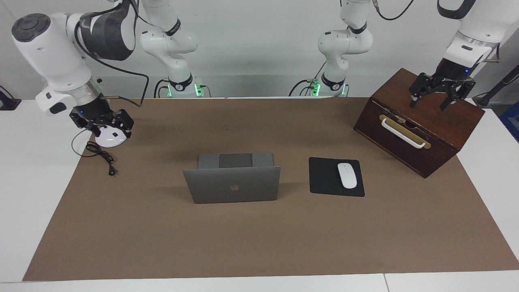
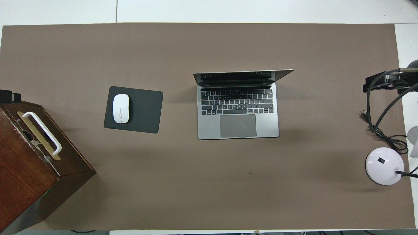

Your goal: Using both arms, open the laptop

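Observation:
The silver-grey laptop (image 1: 232,184) stands open in the middle of the brown mat. Its lid is upright, with the apple logo facing away from the robots. In the overhead view the laptop (image 2: 237,114) shows its keyboard and trackpad. My left gripper (image 1: 430,102) hangs open and empty over the top of the wooden box, apart from the laptop. My right gripper (image 1: 106,125) hangs beside the white round lamp base at the right arm's end of the table, also far from the laptop and holding nothing.
A black mouse pad (image 1: 324,180) with a white mouse (image 1: 347,175) lies beside the laptop toward the left arm's end. A dark wooden box (image 1: 421,138) with a white handle stands at that end. A white lamp base (image 1: 108,140) and black cable (image 1: 103,157) lie at the right arm's end.

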### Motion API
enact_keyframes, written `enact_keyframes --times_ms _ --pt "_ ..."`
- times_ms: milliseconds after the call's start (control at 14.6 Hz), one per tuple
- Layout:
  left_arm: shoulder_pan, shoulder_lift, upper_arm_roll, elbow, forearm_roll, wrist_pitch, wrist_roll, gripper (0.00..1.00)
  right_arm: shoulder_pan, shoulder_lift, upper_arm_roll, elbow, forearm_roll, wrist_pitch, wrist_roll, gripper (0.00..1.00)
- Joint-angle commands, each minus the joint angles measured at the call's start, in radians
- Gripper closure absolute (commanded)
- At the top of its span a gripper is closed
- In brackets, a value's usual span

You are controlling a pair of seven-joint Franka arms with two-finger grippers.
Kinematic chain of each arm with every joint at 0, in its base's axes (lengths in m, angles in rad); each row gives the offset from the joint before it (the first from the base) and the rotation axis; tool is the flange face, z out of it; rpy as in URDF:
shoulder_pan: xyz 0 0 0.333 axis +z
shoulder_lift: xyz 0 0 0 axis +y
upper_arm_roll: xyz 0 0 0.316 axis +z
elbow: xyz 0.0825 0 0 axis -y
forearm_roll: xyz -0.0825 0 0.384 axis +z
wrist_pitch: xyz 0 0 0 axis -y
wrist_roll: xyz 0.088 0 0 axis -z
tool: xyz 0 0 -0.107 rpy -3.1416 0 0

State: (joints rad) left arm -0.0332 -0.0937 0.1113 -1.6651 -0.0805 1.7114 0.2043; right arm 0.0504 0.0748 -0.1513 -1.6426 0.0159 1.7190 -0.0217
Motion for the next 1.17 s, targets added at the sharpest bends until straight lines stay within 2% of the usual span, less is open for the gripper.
enact_keyframes --times_ms 0,69,1098 --pt "0.001 -0.001 -0.007 0.008 0.022 -0.010 -0.148 0.00 0.000 -0.026 -0.004 -0.025 0.016 -0.009 0.013 0.00" --pt "-0.005 0.000 -0.007 0.008 0.033 -0.013 -0.192 0.00 0.000 -0.026 -0.004 -0.025 0.016 -0.009 0.013 0.00" --pt "-0.010 0.000 -0.016 0.004 0.074 -0.003 -0.121 0.00 0.000 -0.026 -0.004 -0.028 0.016 -0.009 0.013 0.00"
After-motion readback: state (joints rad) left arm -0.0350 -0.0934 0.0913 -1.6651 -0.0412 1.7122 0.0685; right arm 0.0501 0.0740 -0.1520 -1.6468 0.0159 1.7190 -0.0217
